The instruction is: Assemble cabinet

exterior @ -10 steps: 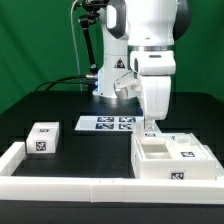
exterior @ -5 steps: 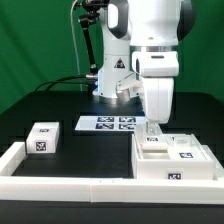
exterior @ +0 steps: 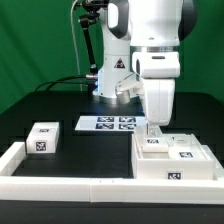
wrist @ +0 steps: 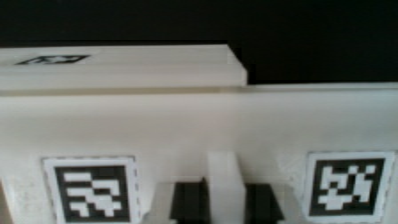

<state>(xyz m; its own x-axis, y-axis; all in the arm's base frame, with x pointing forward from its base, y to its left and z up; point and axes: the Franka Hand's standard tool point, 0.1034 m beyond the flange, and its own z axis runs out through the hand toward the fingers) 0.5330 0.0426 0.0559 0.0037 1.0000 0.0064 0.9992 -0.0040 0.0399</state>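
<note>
Lower right of the exterior view: the cabinet body (exterior: 176,162) sits on the table (exterior: 95,150) just behind the front rail (exterior: 70,186). Tagged blocks (exterior: 184,153) seem to lie inside it.
Pincer: my pincer (exterior: 152,129) hangs straight down at the body's rear left corner, its tips on the handle of the left tagged block. It is clamped on that handle.
Wrist view: white tagged blocks fill the lower part of the frame close up, their two near tags sharp. A thin white strip stands between two dark shapes that I take for the fingers (wrist: 191,203).
Middle left of the exterior view: one loose block (exterior: 42,139) sits well apart from the body, and the marker board (exterior: 108,123) lies behind it at centre.
Risk, tilt: if I lift or drag by one corner, I expect the body to swing or tip and the blocks inside to slide.
Risk, slip: smooth plastic held on a thin handle may slide out of a light hold.
Risk, jam: pushing forward could wedge the body against the rail.
Risk, crush: descending further off-centre would press a fingertip onto the handle's top edge.
</note>
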